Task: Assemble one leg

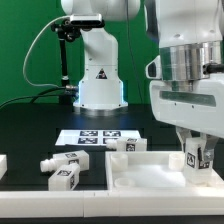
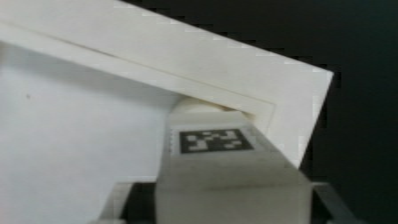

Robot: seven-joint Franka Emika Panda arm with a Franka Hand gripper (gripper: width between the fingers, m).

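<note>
My gripper (image 1: 196,160) is shut on a white leg (image 1: 192,156) with a square tag on its side and holds it upright over the near right corner of the large flat white panel (image 1: 140,172). In the wrist view the leg (image 2: 215,150) stands between my fingers (image 2: 135,203), and my gripper (image 2: 222,205) grips its wide end. Its narrow end meets the panel (image 2: 107,110) right at the inner corner of the raised rim. I cannot tell whether it is seated in the corner.
Two loose legs (image 1: 60,164) (image 1: 68,179) lie on the black table at the exterior view's left of the panel, and another (image 1: 125,145) lies behind it. The marker board (image 1: 95,136) lies further back, before the arm's base (image 1: 100,90). A white piece (image 1: 3,165) sits at the left edge.
</note>
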